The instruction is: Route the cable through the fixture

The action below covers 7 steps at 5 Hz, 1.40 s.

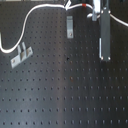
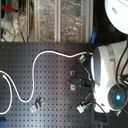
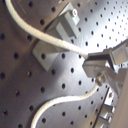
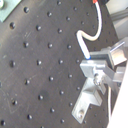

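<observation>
I held the cable [image 1: 35, 12] pinched in my gripper [image 4: 97, 67], jaws narrow on the white cord a little way along from its red band [image 4: 95, 2], because a grip partway along the cable gave me a length I could steer. The fixture [image 1: 70, 26] stood on the table [image 1: 65, 95] just beside my gripper, towards the first exterior view's left. I judged the cord not yet seated between its prongs, while the slack trailed off past the slanted plate [image 1: 21, 55].
</observation>
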{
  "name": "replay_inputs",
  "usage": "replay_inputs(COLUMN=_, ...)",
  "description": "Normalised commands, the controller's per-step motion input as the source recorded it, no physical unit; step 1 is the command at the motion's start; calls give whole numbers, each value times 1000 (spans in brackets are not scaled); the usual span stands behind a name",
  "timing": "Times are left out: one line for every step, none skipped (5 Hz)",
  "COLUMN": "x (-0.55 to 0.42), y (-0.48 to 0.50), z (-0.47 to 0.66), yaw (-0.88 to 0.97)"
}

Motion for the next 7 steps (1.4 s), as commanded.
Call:
replay_inputs(x=363, y=253, z=-4, yaw=57)
replay_inputs(x=512, y=247, z=12, yaw=51)
replay_inputs(x=411, y=41, z=39, yaw=129)
replay_inputs(x=26, y=-2, z=0, yaw=368)
replay_inputs(x=-196, y=-165, z=-93, yaw=426)
replay_inputs(x=-351, y=-251, z=-115, yaw=311)
replay_inputs(x=-372, y=-216, z=-111, yaw=317)
